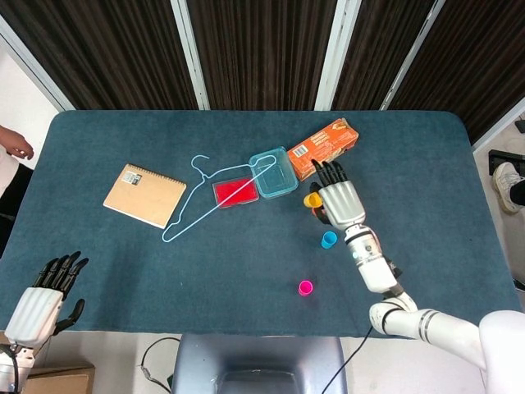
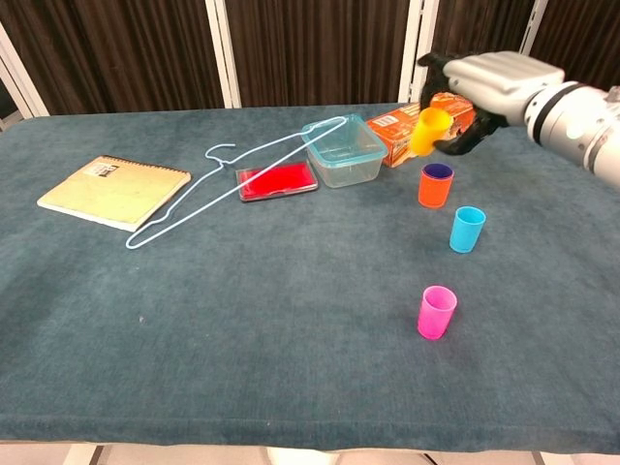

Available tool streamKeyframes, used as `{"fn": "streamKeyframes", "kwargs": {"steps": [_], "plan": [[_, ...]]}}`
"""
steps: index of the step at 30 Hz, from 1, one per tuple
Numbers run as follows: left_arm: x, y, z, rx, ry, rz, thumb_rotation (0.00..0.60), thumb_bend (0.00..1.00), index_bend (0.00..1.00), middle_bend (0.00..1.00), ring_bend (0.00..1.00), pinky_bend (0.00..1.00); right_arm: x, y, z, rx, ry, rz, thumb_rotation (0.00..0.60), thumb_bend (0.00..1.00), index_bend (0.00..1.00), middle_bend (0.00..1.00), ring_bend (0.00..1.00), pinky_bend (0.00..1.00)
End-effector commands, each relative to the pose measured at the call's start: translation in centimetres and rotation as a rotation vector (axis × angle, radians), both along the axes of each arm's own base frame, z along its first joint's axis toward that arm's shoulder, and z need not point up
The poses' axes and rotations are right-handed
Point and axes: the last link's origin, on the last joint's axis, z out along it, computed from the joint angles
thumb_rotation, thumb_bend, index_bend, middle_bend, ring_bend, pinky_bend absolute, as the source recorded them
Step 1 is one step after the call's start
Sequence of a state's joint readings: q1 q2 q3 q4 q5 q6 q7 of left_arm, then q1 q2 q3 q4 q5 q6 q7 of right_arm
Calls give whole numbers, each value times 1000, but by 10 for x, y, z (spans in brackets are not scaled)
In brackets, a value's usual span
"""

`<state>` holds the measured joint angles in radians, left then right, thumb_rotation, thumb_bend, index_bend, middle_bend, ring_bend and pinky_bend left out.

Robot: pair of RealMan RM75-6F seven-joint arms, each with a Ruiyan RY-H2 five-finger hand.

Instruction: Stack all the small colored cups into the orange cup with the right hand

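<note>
My right hand [image 2: 489, 85] [image 1: 342, 199] grips a small yellow cup [image 2: 428, 131] [image 1: 312, 199] in the air, just above the orange cup [image 2: 435, 185]. The orange cup stands upright with a purple cup nested inside it; in the head view my hand hides most of it. A blue cup [image 2: 467, 229] [image 1: 329, 239] stands a little nearer the front. A pink cup [image 2: 436, 311] [image 1: 305, 287] stands alone closer to the front edge. My left hand [image 1: 41, 300] hangs off the table's front left corner, fingers apart, holding nothing.
An orange carton [image 2: 423, 127] lies just behind the orange cup. A clear plastic box [image 2: 343, 150], a red pad [image 2: 277, 180], a light blue wire hanger [image 2: 232, 188] and a tan notebook [image 2: 114, 191] lie to the left.
</note>
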<state>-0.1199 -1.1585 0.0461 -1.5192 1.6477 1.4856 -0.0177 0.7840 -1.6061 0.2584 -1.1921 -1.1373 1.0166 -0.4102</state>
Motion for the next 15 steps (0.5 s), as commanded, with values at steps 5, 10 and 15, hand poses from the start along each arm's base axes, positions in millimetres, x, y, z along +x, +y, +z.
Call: {"fn": "streamKeyframes", "kwargs": {"steps": [5, 10, 15], "plan": [[1, 5, -2, -4, 4, 1, 600, 461, 0, 0, 0, 93, -20, -22, 2, -12, 24, -114, 600, 466, 650, 84, 0, 0], [1, 5, -2, -5, 5, 4, 600, 461, 0, 0, 0, 93, -21, -23, -7, 9, 31, -113, 600, 466, 649, 84, 0, 0], [0, 4, -1, -3, 4, 5, 600, 461, 0, 0, 0, 93, -16, -22, -17, 21, 41, -96, 600, 466, 641, 84, 0, 0]]}}
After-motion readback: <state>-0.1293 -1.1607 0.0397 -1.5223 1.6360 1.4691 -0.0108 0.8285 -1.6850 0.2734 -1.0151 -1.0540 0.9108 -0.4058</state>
